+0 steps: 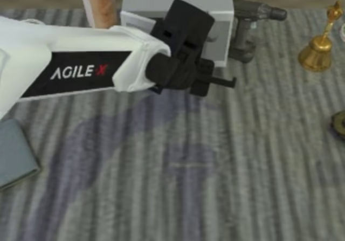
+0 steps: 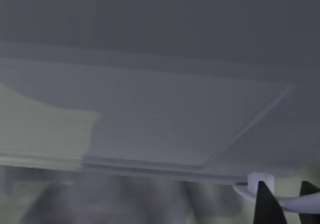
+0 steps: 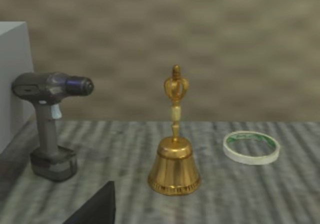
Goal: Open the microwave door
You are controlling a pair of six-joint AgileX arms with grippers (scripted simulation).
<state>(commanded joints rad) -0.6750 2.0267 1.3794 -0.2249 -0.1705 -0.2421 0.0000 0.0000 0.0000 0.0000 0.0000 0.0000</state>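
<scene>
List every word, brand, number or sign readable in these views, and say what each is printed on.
"AGILE X": white letters with a red X, on the black panel of the left arm, seen in the top view.
No other text is readable: the microwave, power drill, gold bell and tape roll show no lettering.

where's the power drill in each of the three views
Top view: the power drill stands at the far edge, touching or nearly touching the right side of the microwave, with the left gripper nearby.
Left wrist view: not in it; mostly a grey panel up close.
Right wrist view: the drill stands upright beside the microwave wall.
Shared landmark: the golden bell, on the drill's far side from the microwave.
</scene>
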